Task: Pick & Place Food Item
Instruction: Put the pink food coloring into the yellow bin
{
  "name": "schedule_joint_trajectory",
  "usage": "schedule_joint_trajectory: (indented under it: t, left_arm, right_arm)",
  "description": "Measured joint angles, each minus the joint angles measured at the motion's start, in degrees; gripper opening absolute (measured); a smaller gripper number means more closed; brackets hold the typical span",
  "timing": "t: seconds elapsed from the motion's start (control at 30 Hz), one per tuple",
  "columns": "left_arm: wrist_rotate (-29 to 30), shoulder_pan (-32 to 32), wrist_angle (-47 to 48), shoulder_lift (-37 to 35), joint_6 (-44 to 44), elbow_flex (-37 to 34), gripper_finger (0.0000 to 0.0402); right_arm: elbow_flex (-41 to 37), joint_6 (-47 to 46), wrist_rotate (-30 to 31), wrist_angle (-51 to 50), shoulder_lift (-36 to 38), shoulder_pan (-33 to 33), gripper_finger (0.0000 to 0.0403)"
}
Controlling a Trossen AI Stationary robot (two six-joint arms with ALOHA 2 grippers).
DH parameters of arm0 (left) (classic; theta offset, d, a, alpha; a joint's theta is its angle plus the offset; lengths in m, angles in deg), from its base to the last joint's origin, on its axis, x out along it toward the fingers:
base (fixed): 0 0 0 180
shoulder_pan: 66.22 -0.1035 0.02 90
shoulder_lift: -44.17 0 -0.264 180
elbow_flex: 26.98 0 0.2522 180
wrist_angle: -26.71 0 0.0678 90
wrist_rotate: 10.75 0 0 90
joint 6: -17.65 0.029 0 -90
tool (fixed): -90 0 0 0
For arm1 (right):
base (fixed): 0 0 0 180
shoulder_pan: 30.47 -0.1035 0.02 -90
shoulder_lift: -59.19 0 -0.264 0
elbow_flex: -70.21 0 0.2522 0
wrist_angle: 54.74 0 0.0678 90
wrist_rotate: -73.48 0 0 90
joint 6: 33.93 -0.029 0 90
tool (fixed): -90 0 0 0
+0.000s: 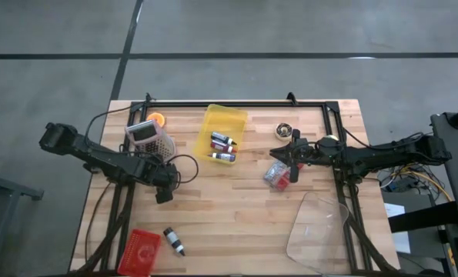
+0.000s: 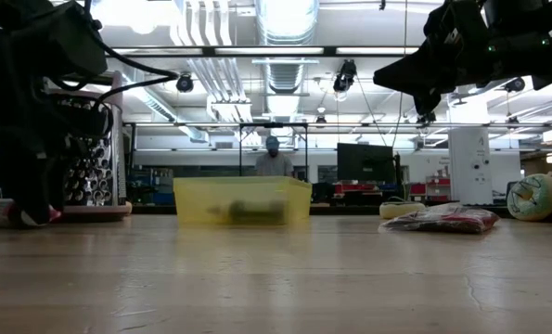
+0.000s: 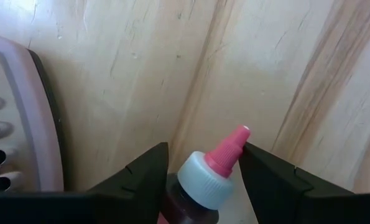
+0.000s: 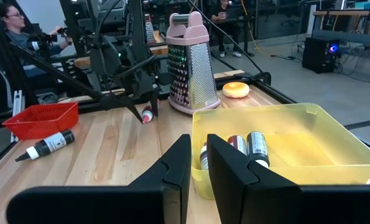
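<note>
Fingers of the left gripper [image 3: 200, 180] are closing around a small bottle [image 3: 200, 183] with a pink tip and pale blue cap. The bottle sits low over the wooden table [image 1: 236, 208], just beside the pink grater [image 1: 150, 137]. An orange round thing [image 1: 157, 119] lies behind the grater. The yellow bin [image 1: 224, 134] in the middle holds more bottles [image 1: 223, 148]. The right gripper [image 1: 292, 156] hangs near the bin with its fingers nearly together, holding nothing, above a red packet [image 1: 275, 175]. A red basket [image 1: 140, 250] sits at the front edge.
</note>
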Motion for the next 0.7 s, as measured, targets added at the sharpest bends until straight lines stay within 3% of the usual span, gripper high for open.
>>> schedule_joint_trajectory:
  t: [0.37, 0.7]
  left_arm:
    - [0.6, 0.0, -0.2, 0.0, 0.0, 0.0, 0.0164]
    - [1.6, 0.0, -0.6, 0.0, 0.0, 0.1, 0.0105]
  right_arm:
    - [0.0, 0.0, 0.0, 0.0, 0.0, 0.0, 0.0047]
    - [0.0, 0.0, 0.0, 0.0, 0.0, 0.0, 0.0047]
